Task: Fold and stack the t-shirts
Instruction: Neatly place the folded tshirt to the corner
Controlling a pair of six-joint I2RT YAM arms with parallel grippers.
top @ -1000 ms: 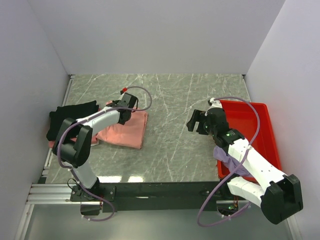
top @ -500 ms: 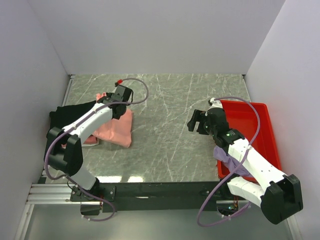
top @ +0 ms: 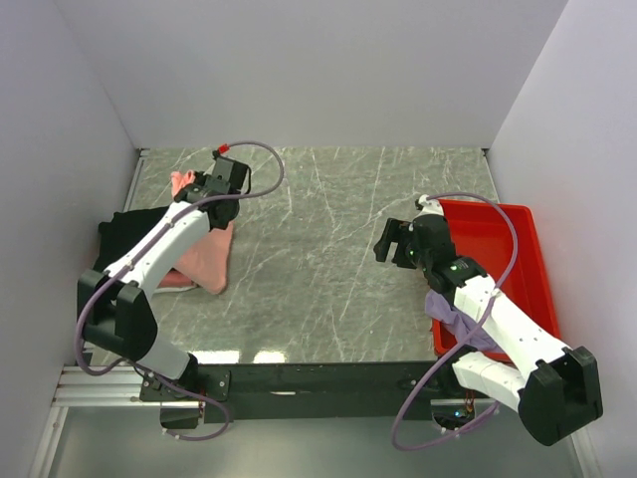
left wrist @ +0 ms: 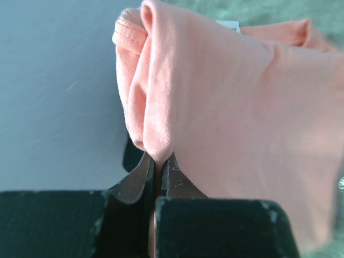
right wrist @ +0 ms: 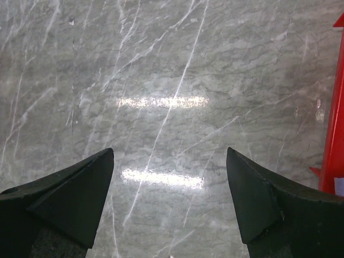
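The salmon-pink t-shirt point(top: 206, 256) lies folded at the left of the table, its far edge lifted. My left gripper point(top: 195, 192) is shut on a fold of that edge; in the left wrist view the jaws point(left wrist: 158, 158) pinch the cloth point(left wrist: 231, 107), and a small white neck label point(left wrist: 228, 24) shows at the top. A black t-shirt point(top: 126, 235) lies just left of it, partly under the arm. My right gripper point(top: 391, 240) is open and empty above bare table, fingers wide apart point(right wrist: 169, 156). A lavender-purple t-shirt point(top: 455, 317) hangs over the tray's near corner, under the right arm.
A red plastic tray point(top: 513, 244) stands at the right edge of the table; its rim shows in the right wrist view point(right wrist: 332, 134). White walls close the table at the back and both sides. The marble tabletop point(top: 318, 249) lies between the arms.
My left gripper has moved left and toward the back wall, dragging the salmon-pink shirt's edge with it, so the shirt now lies further left. The right arm has not moved.
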